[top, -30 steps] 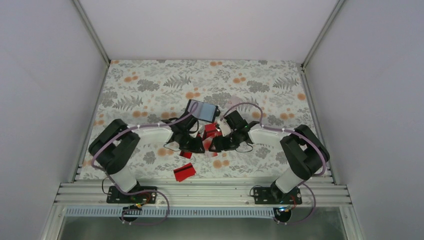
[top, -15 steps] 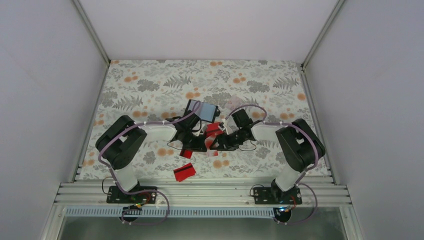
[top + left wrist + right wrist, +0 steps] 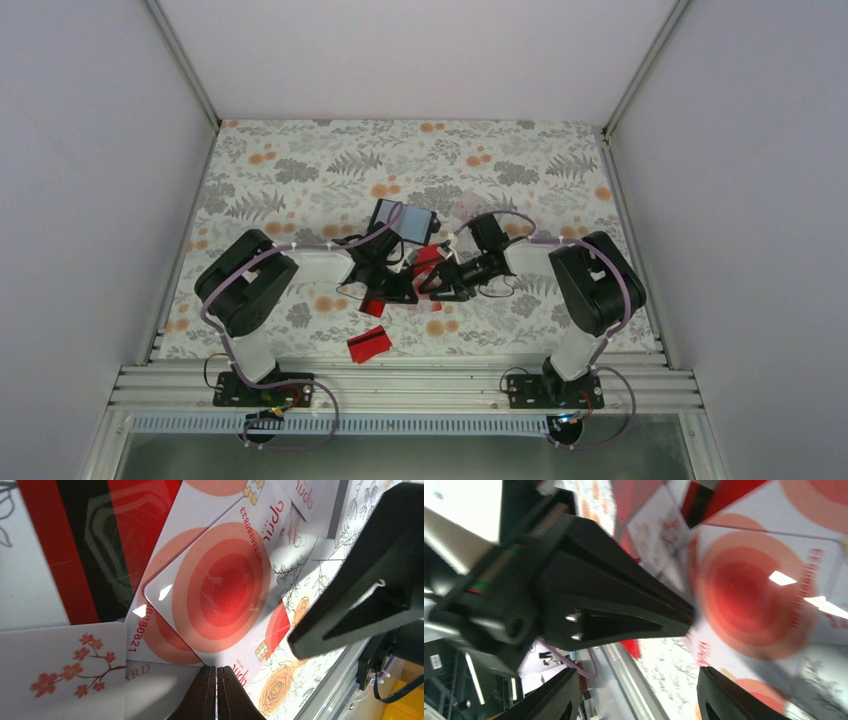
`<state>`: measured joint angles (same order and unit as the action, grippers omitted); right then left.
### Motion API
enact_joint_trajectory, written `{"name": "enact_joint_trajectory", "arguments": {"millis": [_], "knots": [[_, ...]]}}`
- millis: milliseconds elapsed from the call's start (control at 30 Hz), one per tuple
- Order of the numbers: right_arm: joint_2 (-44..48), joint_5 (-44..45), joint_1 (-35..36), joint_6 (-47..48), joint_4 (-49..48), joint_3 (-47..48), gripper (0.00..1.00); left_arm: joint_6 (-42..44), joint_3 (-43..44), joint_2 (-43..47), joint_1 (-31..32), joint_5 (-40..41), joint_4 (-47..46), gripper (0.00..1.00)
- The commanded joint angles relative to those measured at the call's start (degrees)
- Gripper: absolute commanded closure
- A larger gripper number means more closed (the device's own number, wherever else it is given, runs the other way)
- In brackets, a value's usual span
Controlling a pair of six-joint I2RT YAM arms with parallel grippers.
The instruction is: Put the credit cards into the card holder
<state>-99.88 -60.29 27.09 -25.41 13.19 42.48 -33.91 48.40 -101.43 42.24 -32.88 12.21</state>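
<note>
Worktop [image 3: 300,165]: floral-patterned; carried every item below.
Card holder [image 3: 405,222]: lay open near the worktop's middle, grey-blue pocket upward, on the far side of both pincers.
Credit cards [image 3: 426,258]: overlapping heap just nearside of the card holder.
Ringed card [image 3: 220,590]: white with red rings, lay on top of the heap.
Striped card [image 3: 85,545]: red with a black stripe, partly under the ringed card.
Stray red card [image 3: 370,344]: lay alone close to the near edge.
Left pincer [image 3: 216,675]: jaws together at the ringed card's edge; whether they pinched it could not be told.
Right pincer [image 3: 638,672]: jaws apart, low over the heap, facing the left pincer.
</note>
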Motion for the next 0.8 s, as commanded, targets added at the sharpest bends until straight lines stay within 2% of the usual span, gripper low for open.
{"name": "enact_joint_trajectory", "arguments": {"millis": [0,100,200,300,533,767], "knots": [[2.9,-5.5,0.3,-2.5,0.5,3.0,0.40,0.2,-1.7,-2.7,0.6,2.1,-0.5,0.95],[4.0,-2.6,0.2,-1.1,4.6,4.6,0.40,0.7,-1.5,-2.9,0.6,2.1,-0.2,0.96],[6.1,13.5,0.3,2.8,14.5,9.3,0.40,1.4,-0.8,-1.9,0.6,3.8,2.0,0.96],[6.9,22.7,0.3,3.8,17.9,10.5,0.40,2.1,0.1,0.0,0.7,6.3,4.8,0.96],[5.7,27.1,3.1,0.8,13.7,6.6,0.40,2.9,0.7,3.1,0.6,10.2,9.3,0.96],[2.9,29.1,6.4,-1.7,11.2,6.5,0.40,3.8,1.1,4.5,0.7,11.8,11.6,0.96]]}}
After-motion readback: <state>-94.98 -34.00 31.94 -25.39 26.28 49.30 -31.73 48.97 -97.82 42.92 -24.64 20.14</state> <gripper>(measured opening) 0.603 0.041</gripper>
